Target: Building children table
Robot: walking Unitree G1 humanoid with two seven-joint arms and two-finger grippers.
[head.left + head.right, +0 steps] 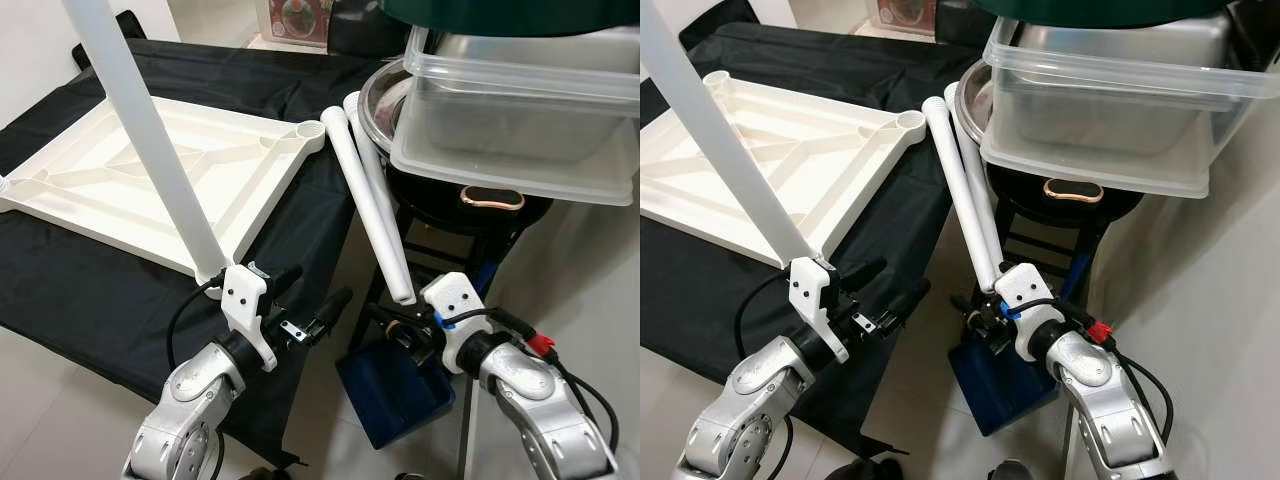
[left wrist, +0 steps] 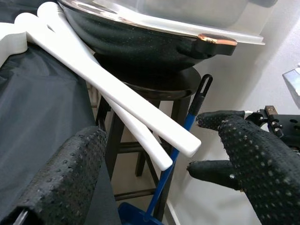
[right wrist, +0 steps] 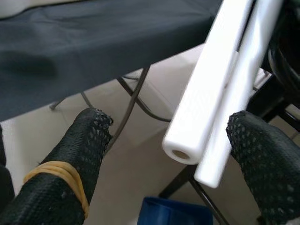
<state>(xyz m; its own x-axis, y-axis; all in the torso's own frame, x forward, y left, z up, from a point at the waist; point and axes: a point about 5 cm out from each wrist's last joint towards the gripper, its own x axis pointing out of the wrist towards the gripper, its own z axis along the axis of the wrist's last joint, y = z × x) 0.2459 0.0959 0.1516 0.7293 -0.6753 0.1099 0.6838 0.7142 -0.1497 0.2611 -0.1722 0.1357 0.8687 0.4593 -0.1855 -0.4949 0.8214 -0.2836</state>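
Black cloth (image 1: 90, 290) draped over a low folding stand, pale floor below, white wall at right. On the cloth: white tabletop (image 1: 150, 180) lying underside up, ribs and corner sockets showing, one white leg (image 1: 150, 130) already seated in the near corner socket and rising out of frame. Beside the cloth: dark stool (image 1: 1040, 235) carrying a black wok (image 1: 1060, 195) with a copper-toned handle, clear plastic bins (image 1: 520, 110) stacked above. Two loose table legs (image 1: 372, 200) leaning side by side, upper ends near the tabletop's far corner and the wok rim, lower ends hanging free over the gap between cloth and stool. Blue dustpan (image 1: 395, 395) on the floor under them.

From the head views: both silver forearms raised from below, left gripper (image 1: 300, 300) at the cloth's near edge just beside the seated leg's base, right gripper (image 1: 390, 322) directly under the loose legs' lower ends.

From the left wrist view: stool rungs, a blue handle (image 2: 173, 154) slanting down, left fingers (image 2: 70, 178) spread wide with nothing between them, leg ends ahead and apart.

From the right wrist view: hollow end of the nearer loose leg, right fingers (image 3: 84, 150) spread on either side of both leg ends, not touching; yellow band around one finger.
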